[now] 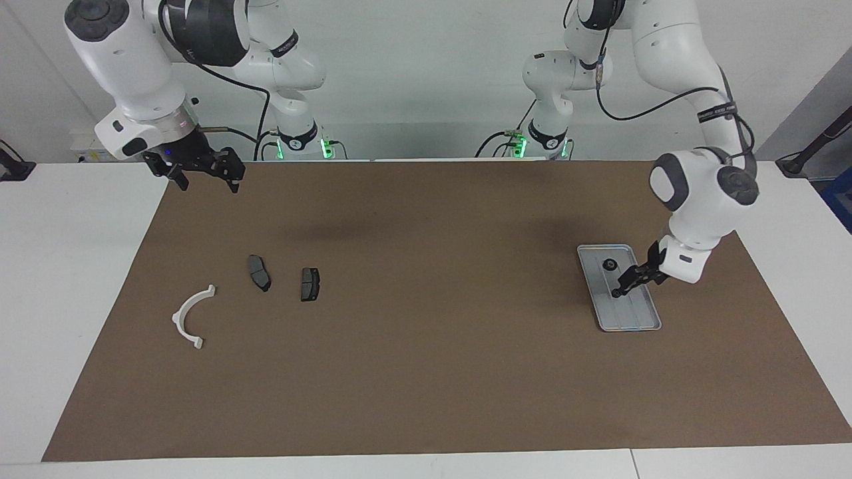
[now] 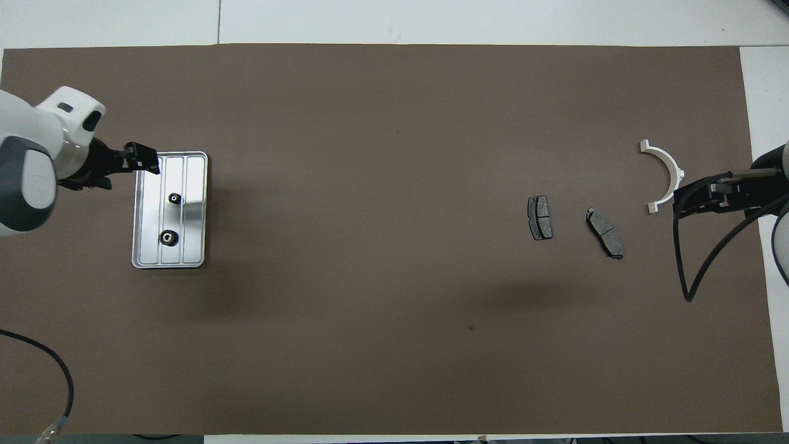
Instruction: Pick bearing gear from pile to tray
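Left end effector (image 1: 622, 285) over tray (image 2: 196, 185) – grip unclear; right end effector (image 1: 203, 174) open, empty – waits

Two glossy white arms (image 1: 692, 60) with dark grey joint caps, black cables and green-lit bases are seen.
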Controlling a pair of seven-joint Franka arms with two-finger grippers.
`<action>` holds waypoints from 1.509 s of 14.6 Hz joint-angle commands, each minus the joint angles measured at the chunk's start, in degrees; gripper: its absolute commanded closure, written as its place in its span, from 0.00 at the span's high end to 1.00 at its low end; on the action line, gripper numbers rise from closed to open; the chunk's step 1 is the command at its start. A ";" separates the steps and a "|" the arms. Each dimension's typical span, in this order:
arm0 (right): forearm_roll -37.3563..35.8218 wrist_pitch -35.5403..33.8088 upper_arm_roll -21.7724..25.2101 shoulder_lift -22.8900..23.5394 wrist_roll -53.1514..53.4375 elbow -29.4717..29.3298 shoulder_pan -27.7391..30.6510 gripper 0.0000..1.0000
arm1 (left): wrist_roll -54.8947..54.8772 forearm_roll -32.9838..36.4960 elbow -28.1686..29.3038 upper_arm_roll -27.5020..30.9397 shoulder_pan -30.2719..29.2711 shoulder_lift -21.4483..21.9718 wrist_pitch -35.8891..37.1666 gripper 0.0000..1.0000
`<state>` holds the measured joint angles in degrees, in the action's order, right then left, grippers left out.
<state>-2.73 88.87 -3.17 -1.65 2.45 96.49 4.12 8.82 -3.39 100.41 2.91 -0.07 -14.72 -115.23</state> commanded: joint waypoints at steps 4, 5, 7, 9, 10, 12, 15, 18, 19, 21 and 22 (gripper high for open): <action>0.01 1.84 -0.52 -1.60 -1.75 2.13 1.07 1.00 | -0.82 0.05 -2.58 0.43 -0.63 16.54 20.18 1.00; 0.01 1.84 -0.52 -1.60 -1.75 2.13 1.07 1.00 | -0.73 0.14 -2.59 0.69 -0.37 18.57 23.70 1.00; 0.01 1.84 -0.52 -1.60 -1.75 2.13 1.07 1.00 | -0.73 0.31 -2.32 0.69 -0.28 20.43 26.01 1.00; 0.01 1.84 -0.52 -1.60 -1.83 2.13 1.07 1.00 | -0.12 0.40 -1.53 0.87 0.24 20.61 26.10 1.00; 0.01 1.84 -0.52 -1.60 -1.84 2.13 1.07 1.00 | -0.20 0.40 -2.05 0.87 0.25 20.18 26.02 1.00; 0.01 1.84 -0.52 -1.60 -1.75 2.13 1.15 1.00 | -0.20 0.40 -1.88 0.69 0.34 19.65 22.87 1.00; 0.18 1.84 -0.52 -1.60 -1.84 2.13 1.77 1.00 | -0.91 0.49 -5.37 0.70 0.16 16.15 23.28 1.00; 0.27 1.84 -0.52 -1.60 -1.84 2.13 1.77 1.00 | -1.00 0.75 -14.97 0.43 0.16 12.18 30.31 1.00; 0.27 1.84 -0.52 -1.60 -1.84 2.13 1.77 1.00 | -1.08 0.67 -14.63 0.08 0.16 12.61 29.45 1.00; 0.27 1.84 -0.52 -1.60 -1.84 2.13 1.77 1.00 | -2.83 0.58 -12.18 -0.01 -0.10 13.84 28.39 1.00; 0.27 1.84 -0.52 -1.60 -1.84 2.13 1.77 1.00 | -3.28 0.58 -11.90 -0.01 -0.28 14.02 28.39 1.00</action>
<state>-2.73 88.87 -3.17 -1.65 2.45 96.49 4.89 7.48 -3.34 88.78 2.72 -0.33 -0.62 -87.93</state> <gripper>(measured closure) 0.000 0.000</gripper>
